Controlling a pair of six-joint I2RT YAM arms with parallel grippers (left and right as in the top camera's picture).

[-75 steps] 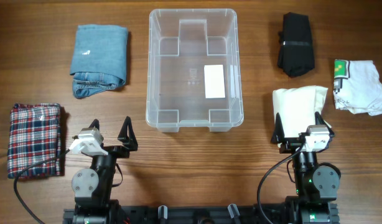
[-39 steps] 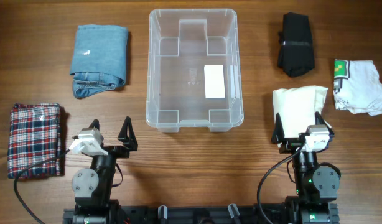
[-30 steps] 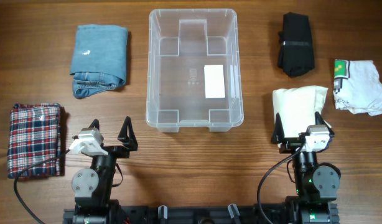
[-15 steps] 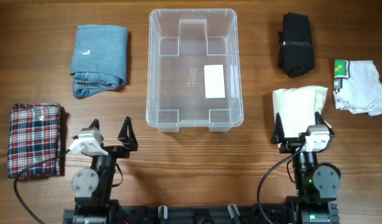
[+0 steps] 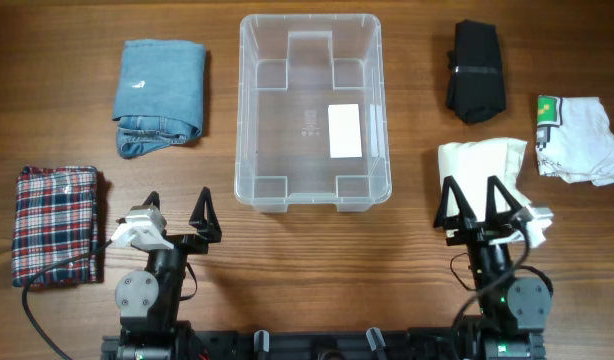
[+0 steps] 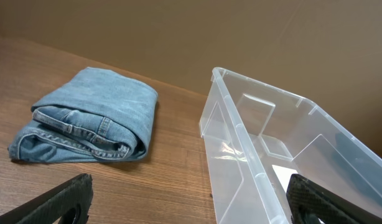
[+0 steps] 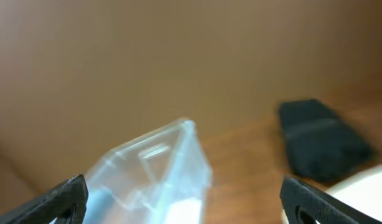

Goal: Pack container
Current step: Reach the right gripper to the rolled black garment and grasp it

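Overhead layout: a wooden desk (image 5: 417, 40) fills the view, its grain running sideways, with bare stretches between all the items.
Backdrop: both wrist views show a plain tan wall (image 6: 241, 31) behind the desk; the right wrist view is blurred.
Container: the container (image 5: 243, 110) stands upright at the middle of the far half of the desk, open-topped and with nothing in it.
Handling: it looks light, thin-walled and slick. My guess is it would flex under a pinch and slide on the wood if nudged.
Hold: the rim is probably the surest place to grip; the smooth walls offer little purchase.
Garments: folded jeans (image 5: 159, 95) and a plaid shirt (image 5: 53, 223) lie to its left. A cream cloth (image 5: 482, 165), a white T-shirt (image 5: 582, 140) and a black garment (image 5: 475, 82) lie to its right. All are soft and well apart from the bin.
Left gripper: the left gripper (image 5: 177, 200) is at the near edge with its jaws spread wide, holding nothing.
Right gripper: the right gripper (image 5: 471, 190) is spread wide and holds nothing. It sits over the cream cloth's near part; I cannot tell whether it touches.
Label: a small white label (image 5: 344, 131) lies on the container's base, right of centre.
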